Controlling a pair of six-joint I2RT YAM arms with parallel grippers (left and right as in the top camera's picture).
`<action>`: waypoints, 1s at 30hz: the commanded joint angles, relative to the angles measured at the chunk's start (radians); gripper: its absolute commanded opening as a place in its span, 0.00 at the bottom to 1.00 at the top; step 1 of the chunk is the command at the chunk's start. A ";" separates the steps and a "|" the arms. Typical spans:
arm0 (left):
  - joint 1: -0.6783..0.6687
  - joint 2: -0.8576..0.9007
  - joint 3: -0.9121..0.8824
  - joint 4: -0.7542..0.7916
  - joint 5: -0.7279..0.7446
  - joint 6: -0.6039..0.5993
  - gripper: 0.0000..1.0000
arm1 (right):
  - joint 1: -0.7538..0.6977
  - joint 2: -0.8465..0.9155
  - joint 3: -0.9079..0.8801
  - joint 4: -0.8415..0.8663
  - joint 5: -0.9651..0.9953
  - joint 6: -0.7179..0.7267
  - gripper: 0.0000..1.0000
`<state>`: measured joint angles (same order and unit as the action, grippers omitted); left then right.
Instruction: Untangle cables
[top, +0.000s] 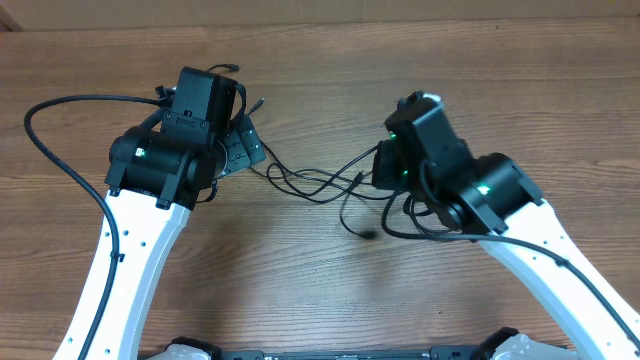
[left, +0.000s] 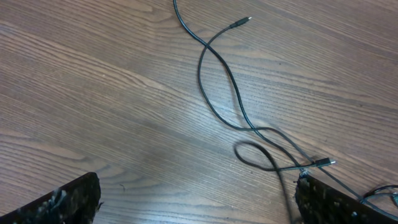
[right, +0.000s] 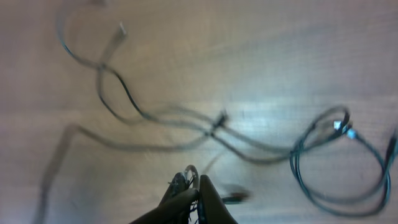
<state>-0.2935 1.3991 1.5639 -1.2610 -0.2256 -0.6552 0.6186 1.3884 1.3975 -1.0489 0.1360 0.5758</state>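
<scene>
**Tangle strung between the arms, right gripper high above it**

The cables (top: 320, 186) lie on the table (top: 330, 60) in a loose knot stretched left to right between your two arms, nearer the right one. Your right gripper (right: 198, 190) is closed tight high above the knot, with a thin strand seemingly pinched at its tips (the wrist view is blurred, so take that as likely, not certain). Your left gripper (left: 198, 186) stands wide apart, holding nothing; a silver-tipped plug (left: 329, 162) lies on the table far below its fingers. By my judgement, any pull should follow that left-right line
</scene>
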 joint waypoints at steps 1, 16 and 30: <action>0.007 -0.013 0.008 0.001 -0.017 0.005 1.00 | 0.031 0.050 -0.023 -0.069 0.010 -0.010 0.04; 0.007 -0.013 0.008 0.001 -0.017 0.005 1.00 | -0.568 -0.206 0.140 0.284 -0.031 -0.088 0.04; 0.007 -0.013 0.008 0.001 -0.017 0.005 0.99 | -1.388 -0.001 0.216 0.596 0.076 -0.149 0.04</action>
<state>-0.2935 1.3991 1.5639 -1.2610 -0.2256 -0.6552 -0.7395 1.2942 1.6058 -0.4538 0.1287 0.4927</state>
